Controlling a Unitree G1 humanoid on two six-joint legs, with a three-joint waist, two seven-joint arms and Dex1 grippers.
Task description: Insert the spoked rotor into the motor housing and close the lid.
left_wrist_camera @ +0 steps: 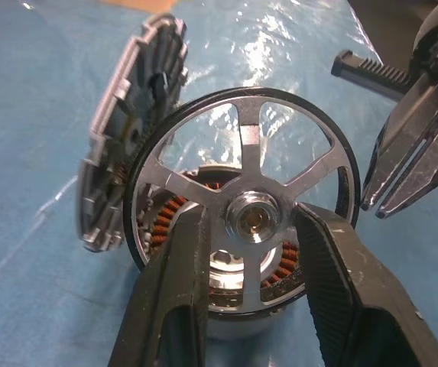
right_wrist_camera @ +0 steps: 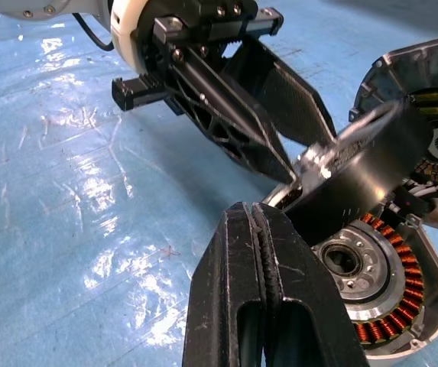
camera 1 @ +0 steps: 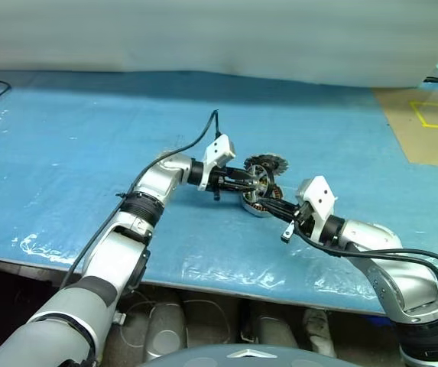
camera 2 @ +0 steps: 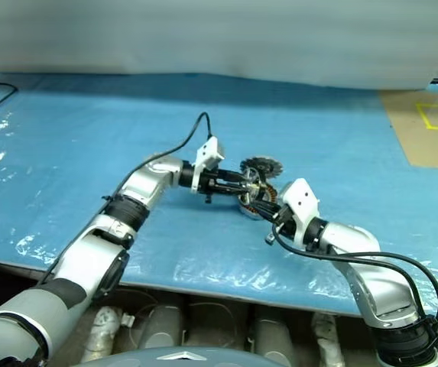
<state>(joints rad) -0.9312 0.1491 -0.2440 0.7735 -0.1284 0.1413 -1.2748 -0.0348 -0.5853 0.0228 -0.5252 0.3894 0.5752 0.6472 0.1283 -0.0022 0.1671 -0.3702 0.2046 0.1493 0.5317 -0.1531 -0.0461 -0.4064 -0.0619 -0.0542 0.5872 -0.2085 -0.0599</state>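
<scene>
the left gripper (left_wrist_camera: 253, 229) has its jaws clamped on the spoked rotor (left_wrist_camera: 241, 153), one black finger on each side of the small hub, holding the wheel on edge just over the motor housing (right_wrist_camera: 379, 279). the housing sits on the blue plastic-covered tabletop (camera 1: 89, 138) with its ring of copper windings and its central bearing facing up. the lid (left_wrist_camera: 131, 130) stands tilted on its rim right behind the housing, ribbed face toward the rotor, seemingly leaning against it. the right gripper (right_wrist_camera: 261, 252) has its jaws pressed together on nothing, its tips close beside the housing rim and the rotor's lower edge.

the rotor looks like stiff machined metal: light for its width, thin in the rim, smooth and shiny, so probably slippery against hard fingers. the grip at the hub looks sound, since the fingers sit between spokes and the wheel cannot easily slide sideways, though it could pivot about the hub. it likely needs tipping flat and centring over the bearing before it goes in; if the rim carries magnets, which cannot be seen, it may snap toward the windings. the lid, propped as it is, could topple if nudged, and is best taken across its rim.
</scene>
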